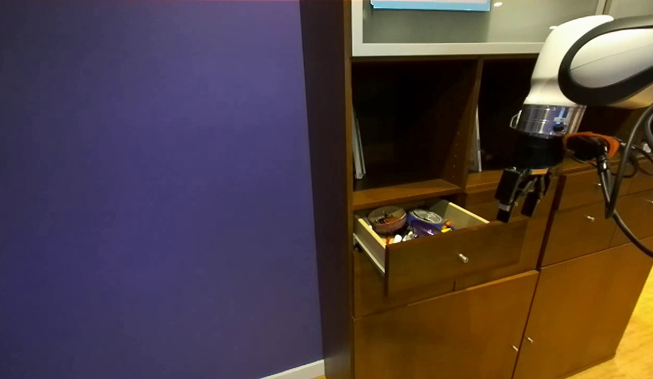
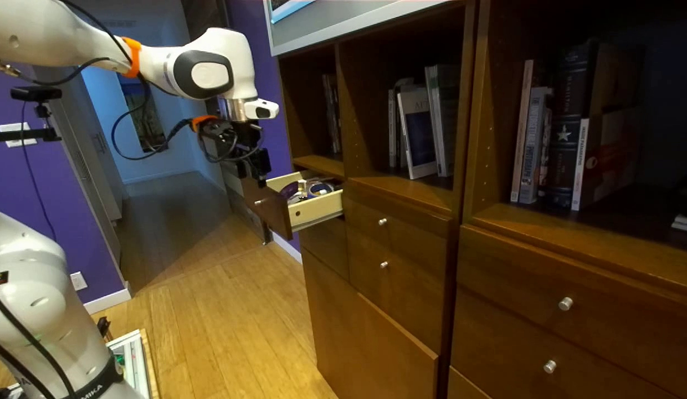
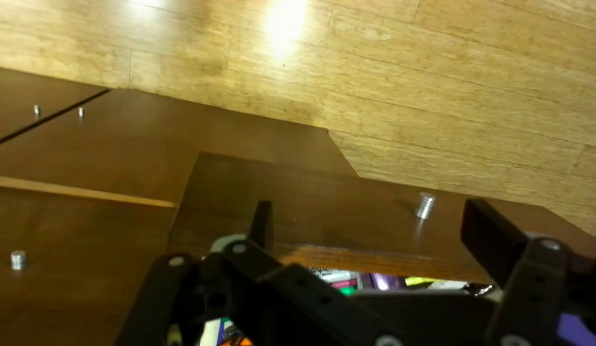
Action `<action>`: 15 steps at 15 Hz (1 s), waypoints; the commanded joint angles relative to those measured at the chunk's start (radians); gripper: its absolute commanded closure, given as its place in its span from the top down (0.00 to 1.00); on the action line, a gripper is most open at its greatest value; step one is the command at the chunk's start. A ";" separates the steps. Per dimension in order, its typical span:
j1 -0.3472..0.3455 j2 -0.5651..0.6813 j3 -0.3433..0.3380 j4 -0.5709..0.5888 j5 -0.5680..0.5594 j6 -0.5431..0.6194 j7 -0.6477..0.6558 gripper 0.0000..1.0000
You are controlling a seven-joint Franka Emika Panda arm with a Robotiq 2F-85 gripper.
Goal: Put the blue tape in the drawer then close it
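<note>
The brown wooden drawer (image 1: 426,268) is pulled open; it also shows in an exterior view (image 2: 276,213) and the wrist view (image 3: 327,206). A pale round knob (image 1: 463,258) sits on its front. A blue ring-shaped roll, the blue tape (image 1: 414,220), lies inside among other things; it also shows in an exterior view (image 2: 312,189). In the wrist view I cannot make out the tape. My gripper (image 1: 516,210) is open and empty, pointing down above the drawer front's top edge. It also shows in an exterior view (image 2: 252,170) and the wrist view (image 3: 369,216).
A reddish-brown round container (image 1: 387,223) and several markers (image 3: 343,282) lie in the drawer. Shut drawers (image 2: 401,241) stand beside it, a cabinet door (image 1: 442,326) below. Open shelves with books (image 2: 418,127) are above. A purple wall (image 1: 147,189) stands at one side.
</note>
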 commanded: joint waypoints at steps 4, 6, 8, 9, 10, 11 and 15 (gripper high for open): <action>-0.013 0.001 -0.006 -0.053 0.048 -0.004 0.107 1.00; -0.020 0.018 -0.009 -0.067 0.046 0.035 0.123 1.00; -0.031 0.033 -0.007 -0.082 0.028 0.096 0.137 1.00; -0.032 0.040 -0.012 -0.087 0.040 0.130 0.132 1.00; -0.037 0.048 -0.009 -0.089 0.028 0.161 0.140 1.00; -0.040 0.058 -0.009 -0.094 0.025 0.203 0.141 1.00; -0.042 0.100 -0.009 -0.087 0.017 0.308 0.135 1.00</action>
